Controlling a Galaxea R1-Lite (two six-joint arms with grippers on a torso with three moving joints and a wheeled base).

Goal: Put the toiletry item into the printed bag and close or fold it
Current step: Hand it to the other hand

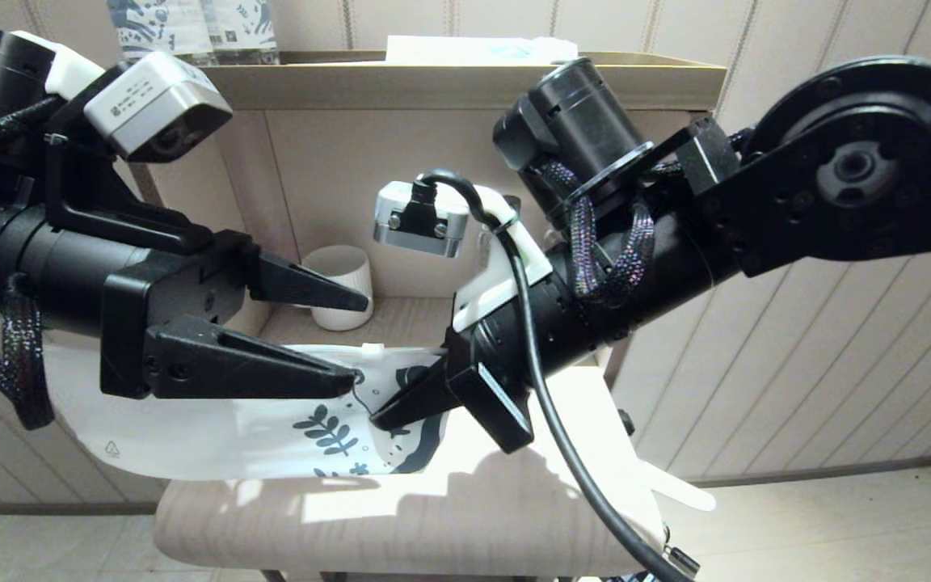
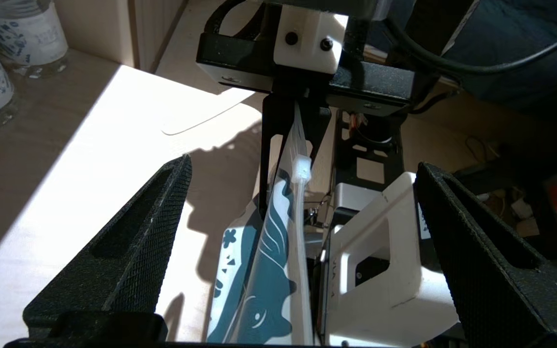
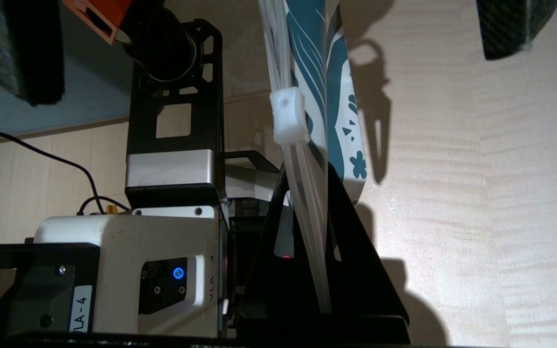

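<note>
The printed bag [image 1: 191,428] hangs flat above the table, its leaf-printed end [image 2: 269,251] pinched in my right gripper [image 1: 381,419], which is shut on the strip [image 3: 307,217] along the top edge. A small white slider [image 3: 288,116] sits on that strip, just beyond the right fingertips. My left gripper [image 1: 356,339] faces the right one. It is open wide, with its fingers [image 2: 128,251] on either side of the bag's edge and touching nothing. A slim flat white stick, the toiletry item [image 1: 680,487], lies at the table's right edge, outside the bag.
A white cup [image 1: 340,283] stands in the shelf recess behind the grippers. Blue-printed bottles [image 1: 191,28] and a pale flat packet [image 1: 473,48] sit on the shelf top. The pale wood table [image 1: 433,533] has sunlit patches, and its front edge is near.
</note>
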